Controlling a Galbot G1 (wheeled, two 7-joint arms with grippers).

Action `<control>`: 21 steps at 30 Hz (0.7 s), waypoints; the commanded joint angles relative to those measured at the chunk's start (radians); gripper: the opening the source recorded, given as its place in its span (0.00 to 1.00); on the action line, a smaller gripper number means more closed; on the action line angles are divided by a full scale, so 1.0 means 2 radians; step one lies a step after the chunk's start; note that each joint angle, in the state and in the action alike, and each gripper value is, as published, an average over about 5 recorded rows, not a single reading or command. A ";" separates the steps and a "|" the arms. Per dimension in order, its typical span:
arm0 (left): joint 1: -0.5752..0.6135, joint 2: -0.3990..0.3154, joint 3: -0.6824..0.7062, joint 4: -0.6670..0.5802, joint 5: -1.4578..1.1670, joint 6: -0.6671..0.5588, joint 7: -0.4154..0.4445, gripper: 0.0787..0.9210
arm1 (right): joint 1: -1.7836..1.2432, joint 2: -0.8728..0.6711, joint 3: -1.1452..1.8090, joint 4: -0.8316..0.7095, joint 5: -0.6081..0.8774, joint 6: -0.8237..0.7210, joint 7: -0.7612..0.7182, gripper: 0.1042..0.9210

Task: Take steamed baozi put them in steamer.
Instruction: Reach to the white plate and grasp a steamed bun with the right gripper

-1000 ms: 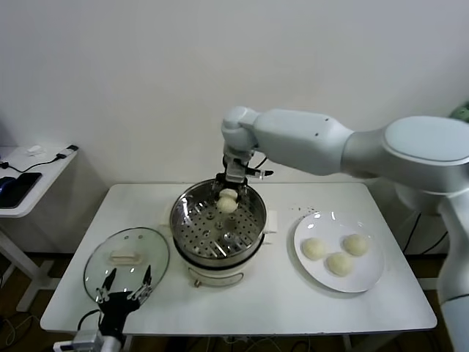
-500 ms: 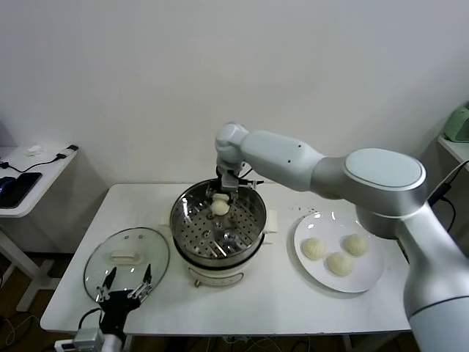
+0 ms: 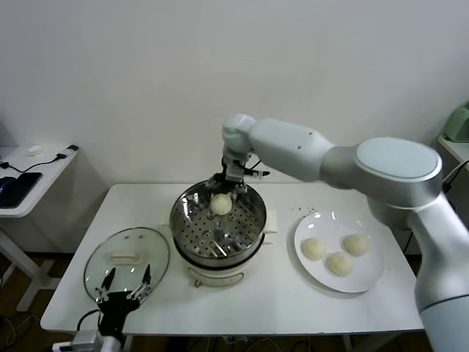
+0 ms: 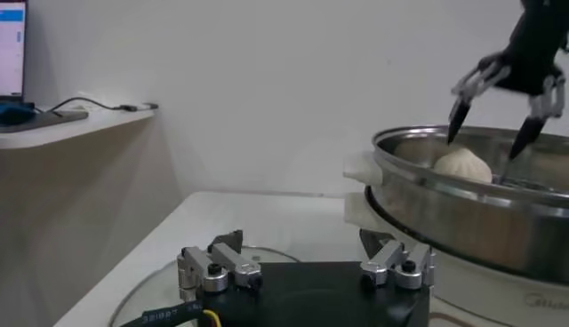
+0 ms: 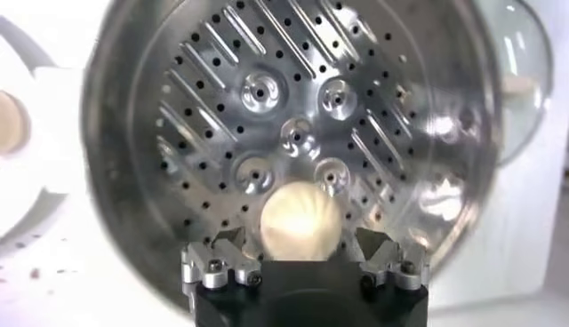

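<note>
The steamer (image 3: 181, 220) stands mid-table, its perforated tray (image 5: 293, 107) shiny. One baozi (image 3: 220, 204) lies on the tray near the far rim. My right gripper (image 3: 233, 183) hangs just above it, open, with the baozi (image 5: 300, 222) below the spread fingers and free of them. Three more baozi (image 3: 314, 248) (image 3: 356, 244) (image 3: 339, 263) sit on the white plate (image 3: 366, 282) to the right. My left gripper (image 3: 126, 282) rests open and empty at the table's front left, over the lid's near edge. From there the steamer wall (image 4: 462, 222) and the right gripper (image 4: 489, 124) show.
A round glass lid (image 3: 126, 257) with a white knob lies flat to the left of the steamer. A white side table (image 3: 29, 176) with a dark phone and a cable stands beyond the table's left edge. The wall is close behind the steamer.
My right gripper has opened and let go of the baozi, which now lies on the steamer's tray. The left arm has not moved.
</note>
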 commanded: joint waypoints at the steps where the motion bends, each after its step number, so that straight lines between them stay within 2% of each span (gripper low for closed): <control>1: 0.001 -0.001 0.000 -0.001 0.002 0.000 0.000 0.88 | 0.127 -0.094 -0.116 0.092 0.246 -0.131 -0.042 0.88; 4: 0.001 -0.002 0.000 -0.001 0.001 -0.001 0.000 0.88 | 0.164 -0.172 -0.159 0.154 0.262 -0.246 -0.022 0.88; 8: -0.001 0.000 0.000 0.001 0.001 -0.001 -0.001 0.88 | 0.184 -0.256 -0.205 0.217 0.256 -0.354 0.007 0.88; 15: -0.004 0.002 -0.001 0.003 -0.001 -0.001 -0.001 0.88 | 0.161 -0.349 -0.266 0.317 0.288 -0.456 0.054 0.88; 21: -0.005 0.001 -0.001 0.005 -0.001 -0.001 -0.002 0.88 | 0.072 -0.380 -0.226 0.318 0.274 -0.492 0.086 0.88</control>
